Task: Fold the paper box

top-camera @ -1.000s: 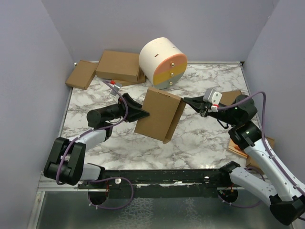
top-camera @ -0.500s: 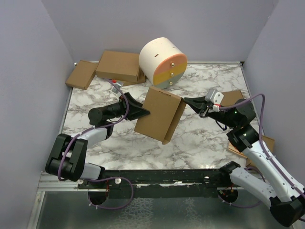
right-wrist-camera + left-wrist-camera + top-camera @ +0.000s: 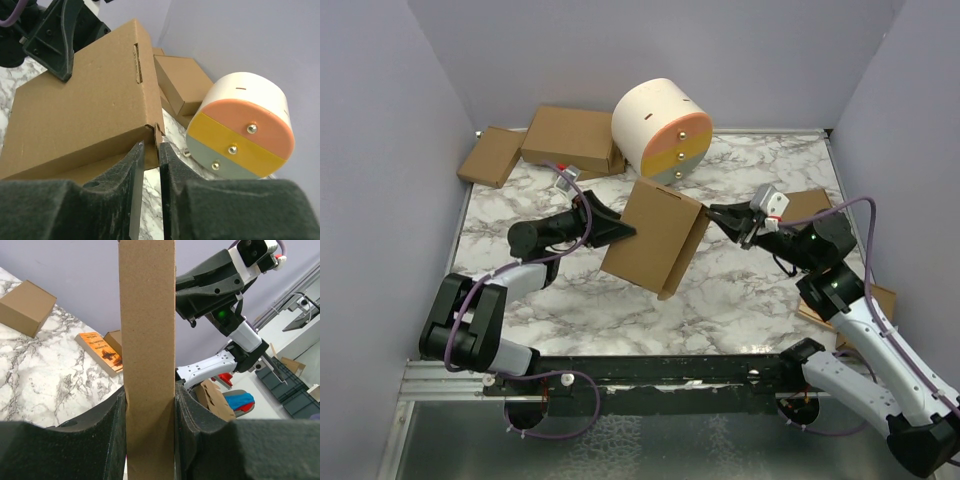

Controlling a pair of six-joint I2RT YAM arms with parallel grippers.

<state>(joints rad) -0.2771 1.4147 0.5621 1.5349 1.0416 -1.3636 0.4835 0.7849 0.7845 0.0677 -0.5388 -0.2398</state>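
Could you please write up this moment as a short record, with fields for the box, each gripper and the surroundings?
paper box: thin box shape, held tilted over the marble table, between the two arms
left gripper: shut on the box's left edge
right gripper: at the box's right corner, jaws a narrow gap apart, the box's edge between them
behind the box: white drum with peach, yellow and grey drawer fronts
back left: larger brown carton beside a smaller brown carton
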